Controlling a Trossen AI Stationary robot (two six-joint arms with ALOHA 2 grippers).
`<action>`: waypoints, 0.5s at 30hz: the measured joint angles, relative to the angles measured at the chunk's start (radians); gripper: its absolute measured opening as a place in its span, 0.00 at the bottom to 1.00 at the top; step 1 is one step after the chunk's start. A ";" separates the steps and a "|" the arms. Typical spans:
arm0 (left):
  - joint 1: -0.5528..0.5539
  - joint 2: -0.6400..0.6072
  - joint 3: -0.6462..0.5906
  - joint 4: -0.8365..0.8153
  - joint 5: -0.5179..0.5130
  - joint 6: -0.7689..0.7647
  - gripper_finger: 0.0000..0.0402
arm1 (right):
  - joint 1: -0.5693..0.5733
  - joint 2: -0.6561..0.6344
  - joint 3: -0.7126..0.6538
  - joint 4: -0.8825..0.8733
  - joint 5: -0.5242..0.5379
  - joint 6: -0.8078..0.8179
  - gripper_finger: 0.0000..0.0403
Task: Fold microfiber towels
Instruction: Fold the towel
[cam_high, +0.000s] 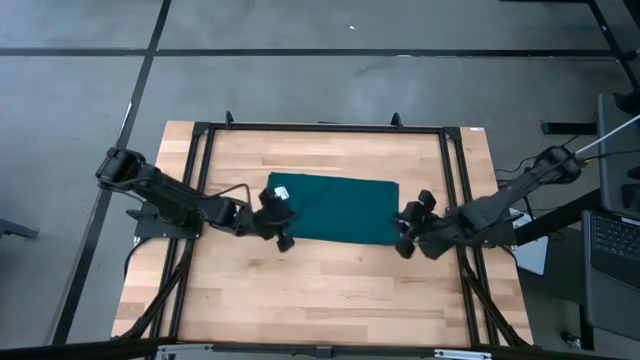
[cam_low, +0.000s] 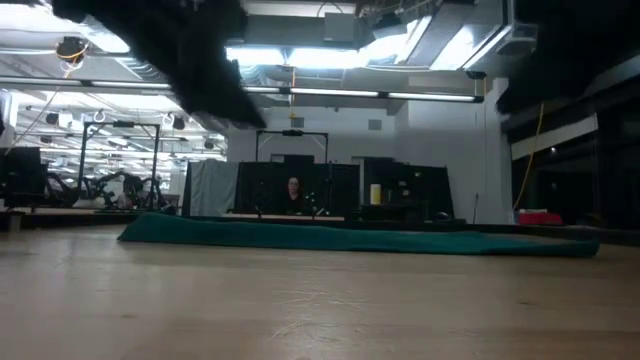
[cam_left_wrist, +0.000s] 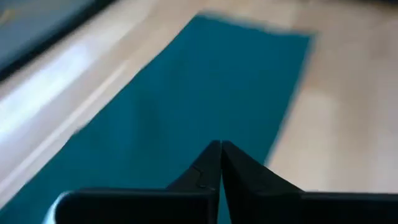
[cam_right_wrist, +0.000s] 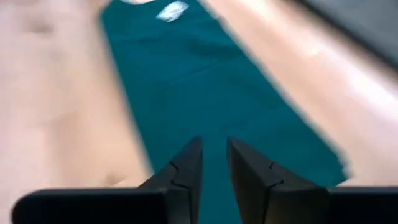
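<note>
The microfiber towel (cam_high: 336, 209) lies flat near the middle of the wooden desk (cam_high: 320, 290), a dark teal rectangle longer than it is deep, with a small white tag (cam_high: 281, 191) near its left end. The left gripper (cam_high: 281, 217) sits at that end, jaws closed together. The right gripper (cam_high: 406, 228) sits at the opposite end, jaws narrowly parted

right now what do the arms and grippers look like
Both arms are dark, jointed links with black cables trailing near their bases. The left gripper and the right gripper each end in two flat black wedge-shaped fingers on a dark crossbar. No markings are visible.
</note>
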 joint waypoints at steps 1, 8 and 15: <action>0.011 0.000 -0.001 -0.032 0.014 -0.019 0.01 | 0.010 -0.030 0.000 -0.004 -0.046 0.004 0.18; 0.069 0.079 0.030 0.069 0.314 0.076 0.01 | 0.064 -0.144 0.000 -0.119 -0.249 0.049 0.14; 0.090 0.118 0.073 -0.134 0.212 -0.088 0.01 | 0.110 -0.141 -0.076 -0.019 -0.313 0.151 0.16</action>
